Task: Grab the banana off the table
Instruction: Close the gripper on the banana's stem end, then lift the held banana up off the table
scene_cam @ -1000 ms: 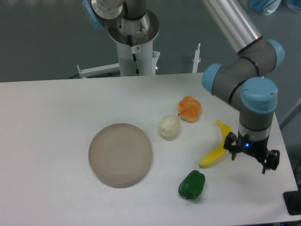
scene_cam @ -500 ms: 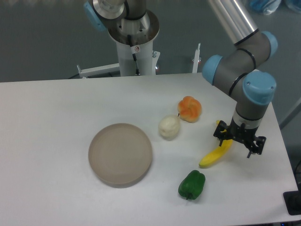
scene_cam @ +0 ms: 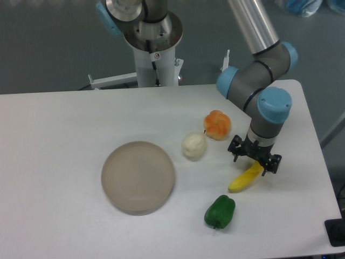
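Directly above the banana's (scene_cam: 245, 178) upper end hangs the gripper (scene_cam: 254, 156) — fingers spread apart.

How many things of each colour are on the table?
Yellow: 1, the banana
Orange: 1, the round fruit
Green: 1, the pepper
Cream-white: 1, the pale lump
Grey-beige: 1, the plate
Total: 5

- One banana (scene_cam: 245, 178)
- One orange fruit (scene_cam: 217, 124)
- One pale cream-coloured round fruit (scene_cam: 193, 145)
- One green bell pepper (scene_cam: 219, 211)
- One round grey-beige plate (scene_cam: 138, 177)
- One white table (scene_cam: 54, 140)
- One robot arm with one gripper (scene_cam: 254, 156)
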Robot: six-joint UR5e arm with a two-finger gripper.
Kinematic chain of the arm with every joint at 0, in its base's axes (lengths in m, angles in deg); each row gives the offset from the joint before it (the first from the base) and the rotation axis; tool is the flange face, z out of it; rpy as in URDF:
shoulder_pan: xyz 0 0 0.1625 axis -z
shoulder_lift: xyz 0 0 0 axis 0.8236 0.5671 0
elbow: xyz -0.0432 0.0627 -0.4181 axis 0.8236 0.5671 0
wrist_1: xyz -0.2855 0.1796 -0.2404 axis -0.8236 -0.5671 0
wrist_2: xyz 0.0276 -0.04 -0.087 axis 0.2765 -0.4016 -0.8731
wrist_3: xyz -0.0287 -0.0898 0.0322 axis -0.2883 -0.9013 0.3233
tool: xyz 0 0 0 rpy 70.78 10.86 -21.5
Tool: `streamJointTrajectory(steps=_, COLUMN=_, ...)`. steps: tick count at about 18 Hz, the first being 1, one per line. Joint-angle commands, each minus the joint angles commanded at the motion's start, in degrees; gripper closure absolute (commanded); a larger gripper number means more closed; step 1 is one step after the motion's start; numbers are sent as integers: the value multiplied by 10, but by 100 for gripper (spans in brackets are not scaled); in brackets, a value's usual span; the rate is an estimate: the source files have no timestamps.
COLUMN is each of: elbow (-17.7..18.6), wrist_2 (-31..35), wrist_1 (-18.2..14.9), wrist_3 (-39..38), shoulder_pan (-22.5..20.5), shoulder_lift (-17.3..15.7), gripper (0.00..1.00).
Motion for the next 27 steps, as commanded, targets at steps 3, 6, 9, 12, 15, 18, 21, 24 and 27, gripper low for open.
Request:
streamJointTrajectory(steps=3, elbow=1, wrist_2=0, wrist_1=2, wrist_3=7, shoulder_pan=0, shoulder_lift=1, gripper=0)
streamJointTrajectory(steps=6, elbow=-1, wrist_2=0, wrist_1=3, wrist_3=10, shoulder_pan=0, shoulder_lift=2, gripper=19)
streamJointTrajectory(steps=9, elbow=-4, wrist_2=-1, wrist_1=2, wrist_3=11, shoulder_pan=-1, shoulder_lift=3, gripper=68)
streamJointTrajectory(steps=12, elbow=-9, wrist_2=-1, wrist_1=2, wrist_3=12, shoulder_pan=-2, shoulder_lift=3, gripper=77)
streamJointTrajectory(steps=15, elbow=-11, wrist_2=-1, wrist_1=2, wrist_3=12, shoulder_pan=-3, shoulder_lift=3, gripper=90)
streamJointTrajectory(steps=18, elbow=-16, wrist_2=0, wrist_1=1, wrist_3=12, shoulder_pan=-4, shoulder_lift=2, gripper=93)
streamJointTrajectory(steps=21, elbow=-34, wrist_2=1, wrist_1=-5, wrist_3=12, shoulder_pan=-4, shoulder_lift=-8, gripper=93)
streamJointTrajectory(steps=24, elbow=-54, wrist_2=1, wrist_1=-9, wrist_3=12, shoulder_pan=2, shoulder_lift=-25, gripper=93)
streamJointTrajectory(steps=27, elbow=-69, wrist_2=-1, wrist_1=-11, wrist_3=12, shoulder_pan=15, shoulder_lift=-39, gripper=92)
